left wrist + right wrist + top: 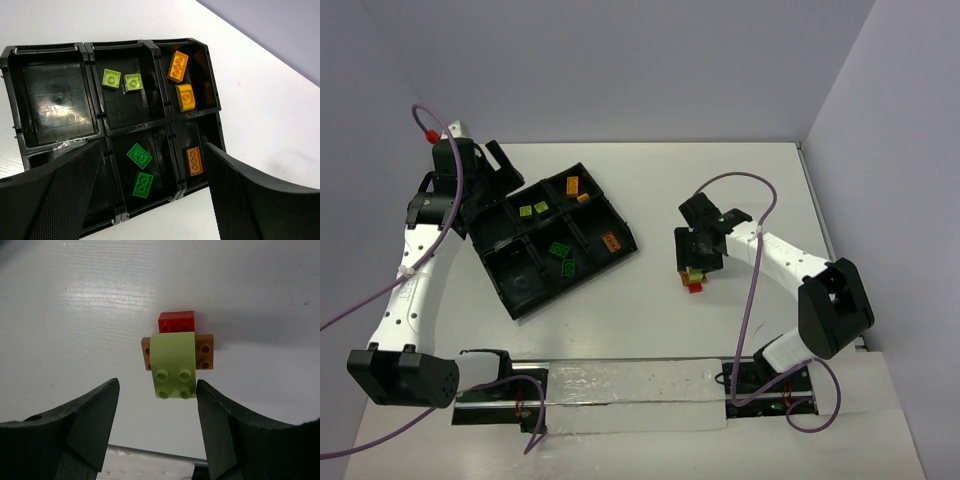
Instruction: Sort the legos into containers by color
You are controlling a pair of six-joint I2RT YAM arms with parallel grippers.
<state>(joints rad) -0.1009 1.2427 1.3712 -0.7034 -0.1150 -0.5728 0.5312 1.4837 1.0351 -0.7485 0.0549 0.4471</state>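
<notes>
So, the right gripper is down low over the lego cluster. The cluster sits on the bare table, in its right half, well apart from the tray.

From the right wrist cam, a yellow-green brick lies on top of an orange brick set crosswise, w/ a red brick touching them on the far side. The jaws are apart, and the near end of the yellow-green brick pokes in btwn the fingertips. It's off-centre tho. It's just beside the finger on the right of that view, maybe touching, can't tell at this angle. On the other side there's a clear strip of table before the other finger. So it's not clamped on anything.

The left gripper hangs over the tray, jaws spread wide, nothing btwn them. The tray sits skewed in the table's left half.

Inside the tray:
- two yellow-green legos share one compartment
- two orange legos are in the corner compartment next to it
- two green legos are in another
- a lone orange lego is in the compartment beside the green ones
</notes>
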